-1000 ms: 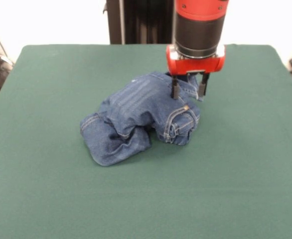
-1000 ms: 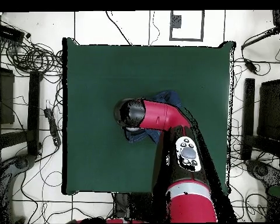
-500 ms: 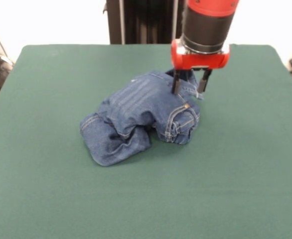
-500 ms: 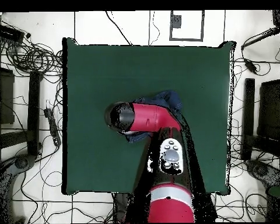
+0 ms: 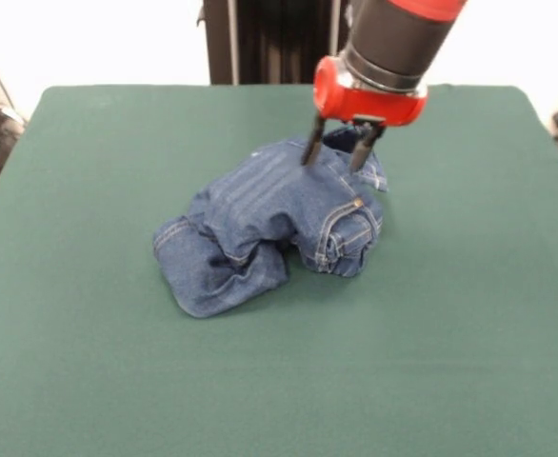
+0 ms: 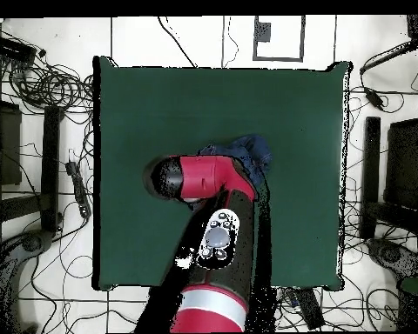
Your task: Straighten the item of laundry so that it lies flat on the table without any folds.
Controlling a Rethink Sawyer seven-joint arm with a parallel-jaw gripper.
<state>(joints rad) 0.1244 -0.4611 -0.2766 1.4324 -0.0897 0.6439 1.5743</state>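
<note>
A small pair of blue denim jeans [image 5: 271, 227] lies bunched in a rumpled heap near the middle of a dark green table [image 5: 469, 362]. In the front view the heap's long axis runs diagonally, from a folded leg end at the lower left up to a thicker, rolled part with tan stitching at the upper right. The red and black gripper [image 5: 334, 153] hangs just above that upper right end, tilted, its two dark fingers [image 5: 311, 152] spread apart and holding nothing. The bulk of the cloth therefore lies below the gripper and off toward the lower left. In the overhead view the arm [image 6: 211, 178] covers most of the jeans [image 6: 252, 152], leaving only a blue edge showing.
</note>
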